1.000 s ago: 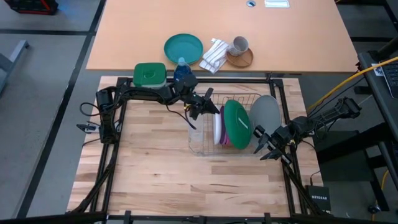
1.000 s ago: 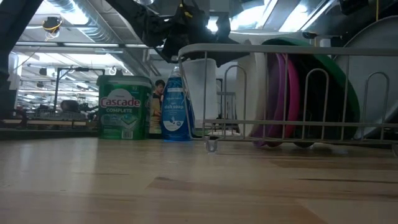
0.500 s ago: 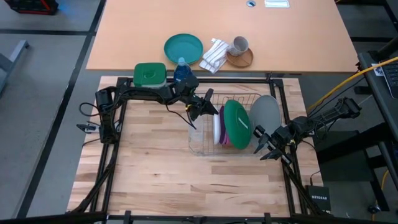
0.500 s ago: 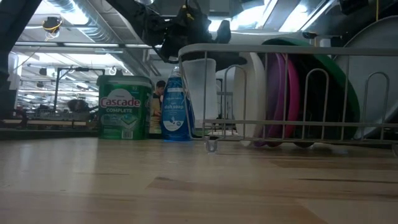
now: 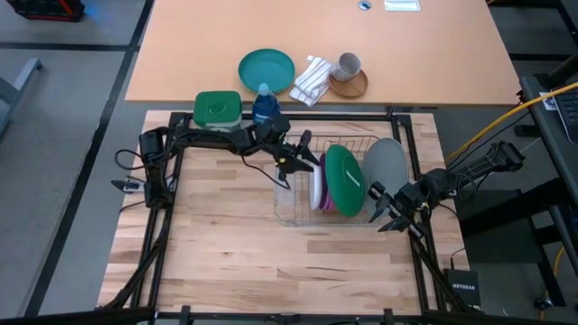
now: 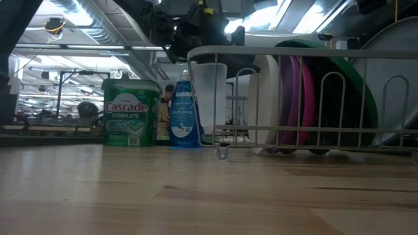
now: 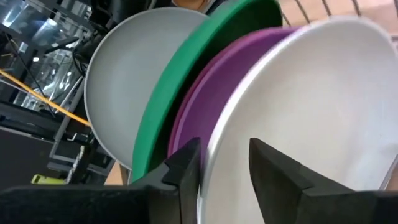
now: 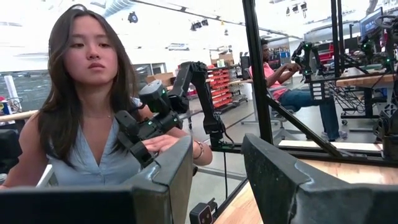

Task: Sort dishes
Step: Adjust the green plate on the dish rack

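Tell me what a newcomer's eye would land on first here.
The wire dish rack mid-table, packed with upright plates: the green plate stands out beside a large grey plate. Next, the left end effector, open, at the white plate on the rack's left end. The right end effector waits, open, by the rack's right side.

Plates (image 5: 343,179) stand on edge in the rack (image 5: 291,209).

Five plates show in one wire rack (image 5: 354,143): white (image 7: 323,106), purple, magenta-pink (image 7: 205,99), green (image 5: 343,179), light grey (image 5: 386,162).
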Robot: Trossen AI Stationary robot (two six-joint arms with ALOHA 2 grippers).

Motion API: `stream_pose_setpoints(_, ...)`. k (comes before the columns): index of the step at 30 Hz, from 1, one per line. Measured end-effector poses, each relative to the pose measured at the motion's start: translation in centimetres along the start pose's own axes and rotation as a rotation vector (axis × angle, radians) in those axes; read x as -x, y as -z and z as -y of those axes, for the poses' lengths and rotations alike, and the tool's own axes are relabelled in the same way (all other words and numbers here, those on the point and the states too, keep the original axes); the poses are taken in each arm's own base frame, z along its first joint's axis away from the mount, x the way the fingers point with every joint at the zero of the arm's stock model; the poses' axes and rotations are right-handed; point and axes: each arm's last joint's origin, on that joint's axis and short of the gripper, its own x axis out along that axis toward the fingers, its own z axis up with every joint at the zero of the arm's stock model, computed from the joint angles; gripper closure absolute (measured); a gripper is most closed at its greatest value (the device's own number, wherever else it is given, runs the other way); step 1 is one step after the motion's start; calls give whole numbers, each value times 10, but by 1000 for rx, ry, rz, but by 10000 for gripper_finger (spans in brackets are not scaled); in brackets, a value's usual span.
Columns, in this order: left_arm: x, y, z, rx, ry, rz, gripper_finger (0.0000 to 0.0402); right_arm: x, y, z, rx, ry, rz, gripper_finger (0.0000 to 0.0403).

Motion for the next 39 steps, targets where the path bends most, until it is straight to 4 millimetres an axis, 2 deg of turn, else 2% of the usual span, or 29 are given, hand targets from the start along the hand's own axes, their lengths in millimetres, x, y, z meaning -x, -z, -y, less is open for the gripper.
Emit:
stream_pose_setpoints(10, -5, -12, -2, 102, -27, 41, 278, 0, -1, 0, 2, -2, 8, 255)
stream_pose_setpoints(21, -3, -10, -4, 239, -74, -48, 279, 0, -1, 0, 1, -2, 8, 255)
stream_pose_setpoints(34, 10, -21, -12, 286, -77, -77, 279, 0, -1, 0, 3, -3, 14, 255)
stream_pose_setpoints(39, 16, -26, -16, 285, -89, -96, 279, 1, -7, -2, 16, -25, 70, 255)
